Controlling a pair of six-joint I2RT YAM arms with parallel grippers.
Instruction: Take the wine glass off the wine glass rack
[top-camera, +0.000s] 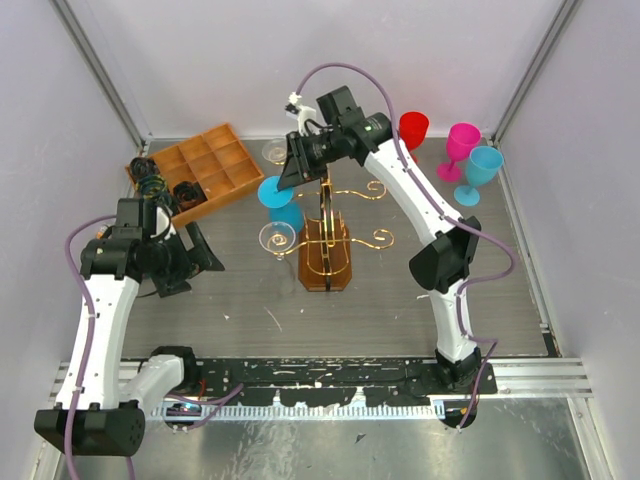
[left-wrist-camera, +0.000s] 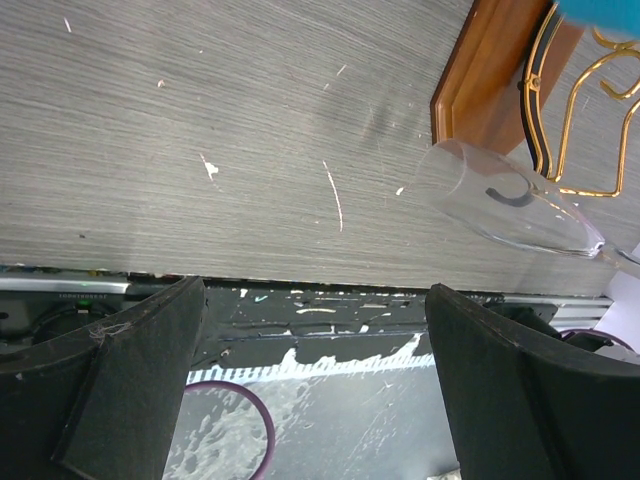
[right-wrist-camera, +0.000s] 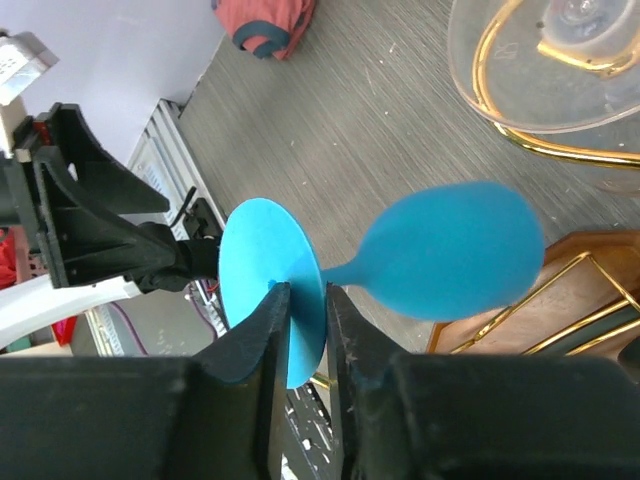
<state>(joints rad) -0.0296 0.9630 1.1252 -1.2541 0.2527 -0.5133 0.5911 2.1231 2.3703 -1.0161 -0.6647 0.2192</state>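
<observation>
We've got the wine glass rack (top-camera: 325, 258) mid-table, left gripper (left-wrist-camera: 315, 380) spread wide with nothing in it. Right gripper (right-wrist-camera: 300, 300) is clamped on the blue wine glass (right-wrist-camera: 450, 265) at its foot (bowl ahead of the fingers, by the rack's left arms).

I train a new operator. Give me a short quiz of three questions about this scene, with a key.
1. True or false: the right hand pinches the foot of a blue wine glass.
2. The left hand is: A) open and empty; B) shut on a clear glass; C) shut on the tray.
3. Which colours are the three glasses standing in the table's far right corner?
Key: 1 true. 2 A. 3 red glass, pink glass, standing blue glass.
</observation>
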